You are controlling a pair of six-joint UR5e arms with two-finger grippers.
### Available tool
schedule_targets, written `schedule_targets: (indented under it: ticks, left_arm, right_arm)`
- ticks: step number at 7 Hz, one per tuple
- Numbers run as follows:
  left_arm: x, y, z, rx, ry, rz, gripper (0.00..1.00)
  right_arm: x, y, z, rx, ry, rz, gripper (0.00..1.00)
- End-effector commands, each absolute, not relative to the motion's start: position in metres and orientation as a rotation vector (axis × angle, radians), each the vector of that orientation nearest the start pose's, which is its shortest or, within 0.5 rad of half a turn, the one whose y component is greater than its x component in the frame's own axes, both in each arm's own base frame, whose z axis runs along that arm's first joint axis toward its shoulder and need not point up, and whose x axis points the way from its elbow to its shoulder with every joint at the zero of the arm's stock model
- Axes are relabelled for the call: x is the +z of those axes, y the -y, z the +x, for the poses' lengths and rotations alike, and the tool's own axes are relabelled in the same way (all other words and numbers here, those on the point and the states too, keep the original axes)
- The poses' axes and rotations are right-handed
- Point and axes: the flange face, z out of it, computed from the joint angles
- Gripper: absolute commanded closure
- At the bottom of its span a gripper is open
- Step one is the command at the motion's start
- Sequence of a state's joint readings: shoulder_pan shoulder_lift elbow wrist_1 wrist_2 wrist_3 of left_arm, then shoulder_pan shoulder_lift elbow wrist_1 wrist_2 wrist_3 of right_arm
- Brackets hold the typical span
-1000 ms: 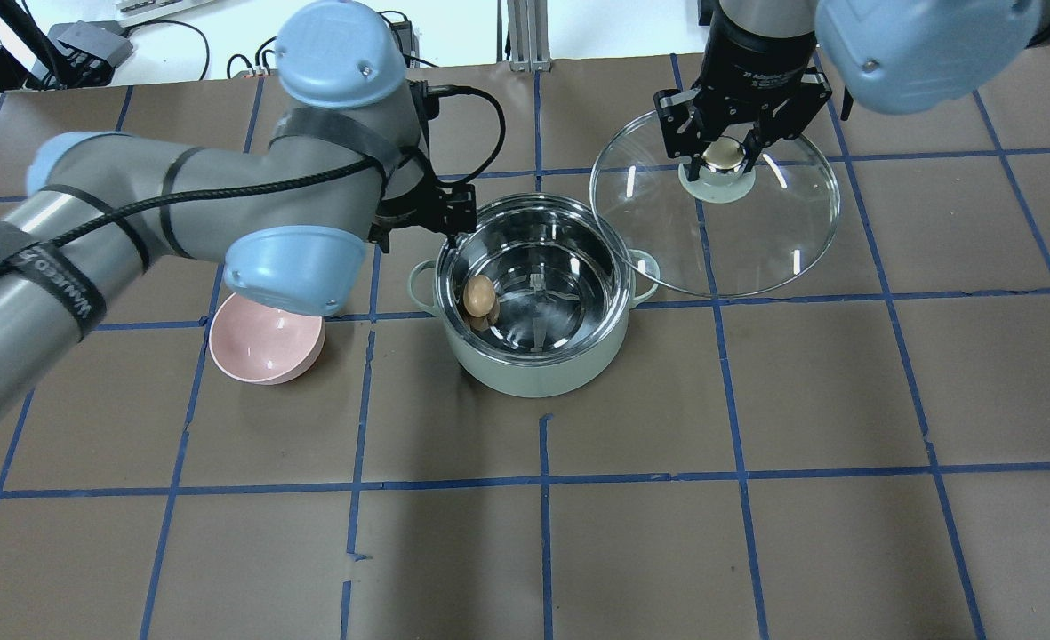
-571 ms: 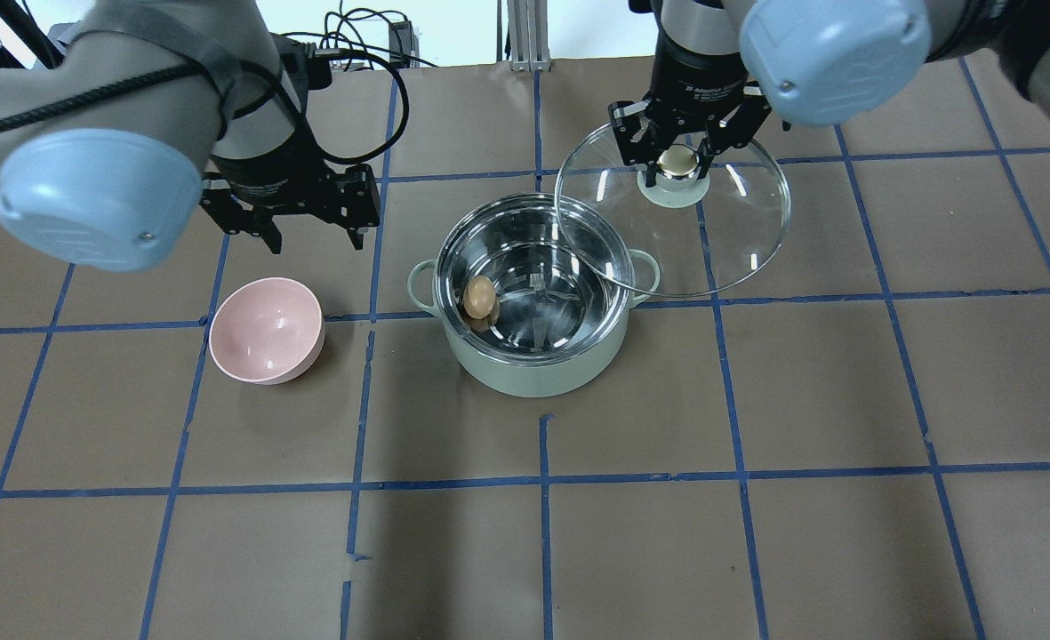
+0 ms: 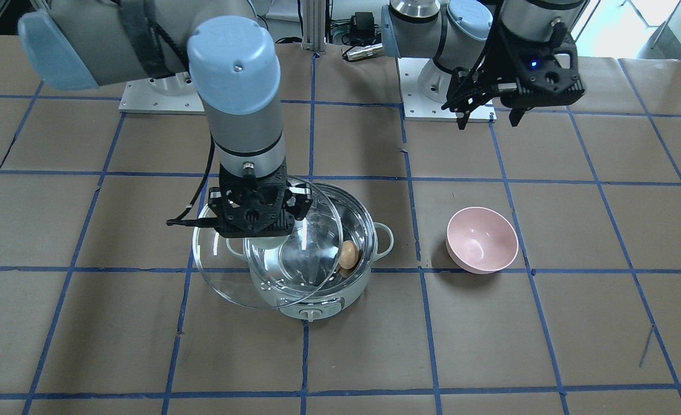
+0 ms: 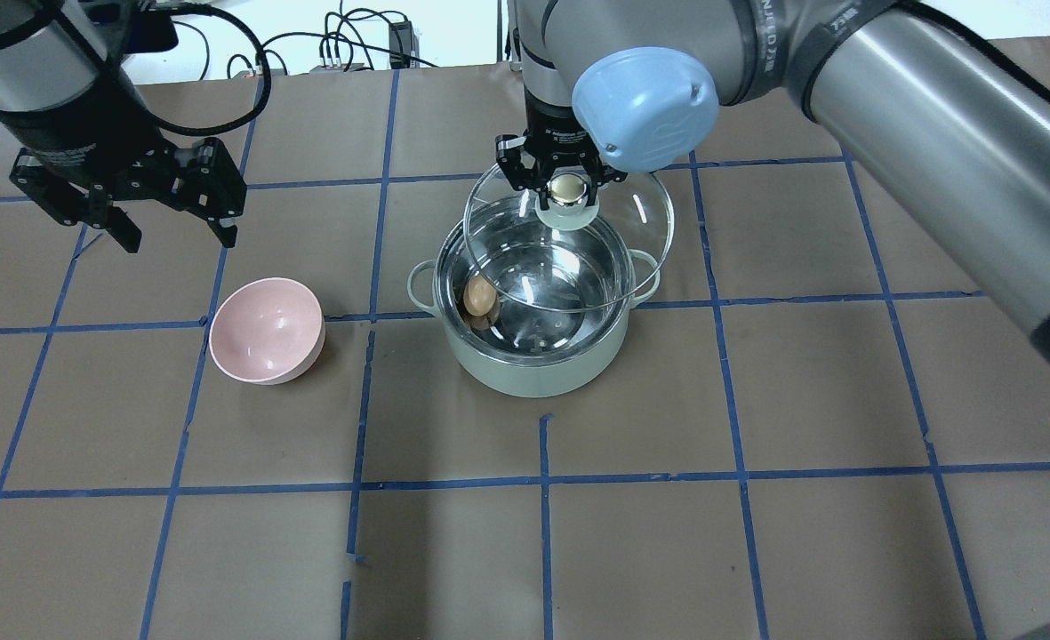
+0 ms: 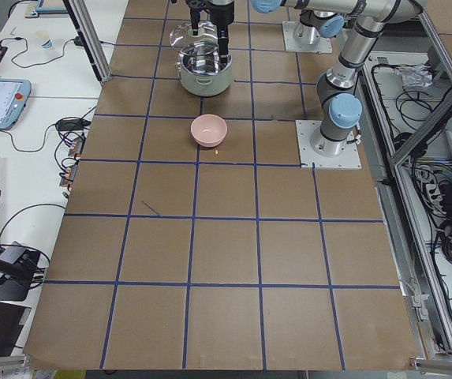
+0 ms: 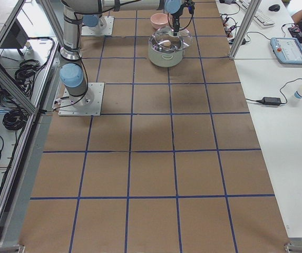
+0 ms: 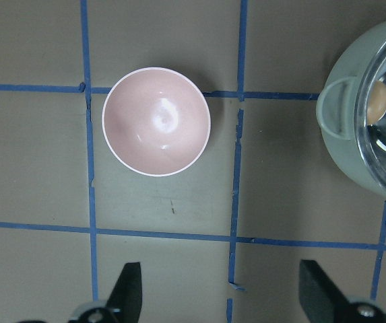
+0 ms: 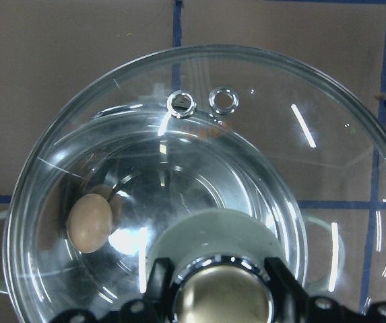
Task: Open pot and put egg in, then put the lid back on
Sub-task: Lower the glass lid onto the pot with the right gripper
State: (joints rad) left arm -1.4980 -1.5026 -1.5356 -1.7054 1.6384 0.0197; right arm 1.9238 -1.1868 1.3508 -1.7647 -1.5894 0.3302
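Observation:
The mint-green pot [image 4: 533, 360] stands open at the table's middle, also in the front view [image 3: 317, 302]. The brown egg [image 4: 479, 293] lies inside against its left wall, and shows in the front view [image 3: 348, 254] and both wrist views [image 7: 378, 101] [image 8: 90, 222]. My right gripper [image 4: 565, 188] is shut on the tan knob of the glass lid [image 4: 640, 231]. It holds the lid above the pot, offset toward the far rim and only partly over the opening [image 3: 225, 282] [image 8: 260, 134]. My left gripper [image 4: 178, 238] is open and empty, high above the table left of the pot.
An empty pink bowl [image 4: 267, 329] sits left of the pot, also in the left wrist view [image 7: 156, 121], but right of it in the front view [image 3: 481, 239]. Brown paper with blue tape lines covers the table. Cables lie beyond the far edge.
My right gripper has carried the lid leftward from beside the pot to partly over it. My left arm has pulled away from the pot, left and back.

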Motion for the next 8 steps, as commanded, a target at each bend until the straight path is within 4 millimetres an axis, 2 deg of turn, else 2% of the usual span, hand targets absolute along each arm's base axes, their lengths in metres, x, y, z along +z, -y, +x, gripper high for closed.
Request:
schedule_targets:
  ticks: [1, 2, 3, 4, 8]
  left_arm:
    - [0.517, 0.465, -0.118, -0.010, -3.086, -0.008, 0.00]
    - [0.520, 0.470, -0.132, -0.115, -3.083, -0.045, 0.00]
    - [0.516, 0.471, -0.131, -0.113, -3.084, -0.032, 0.00]
    - [0.516, 0.468, -0.127, -0.100, -3.076, 0.053, 0.00]
    - [0.517, 0.469, -0.102, -0.071, -3.086, -0.007, 0.00]
  right_arm:
    - [0.377, 0.549, 0.377, -0.075, -3.146, 0.044, 0.98]
    - [0.365, 0.543, 0.390, -0.102, -3.144, 0.057, 0.98]
    - [0.361, 0.540, 0.393, -0.095, -3.148, 0.047, 0.98]
    - [0.360, 0.540, 0.392, -0.091, -3.150, 0.047, 0.98]
    - [0.354, 0.536, 0.391, -0.094, -3.147, 0.040, 0.98]
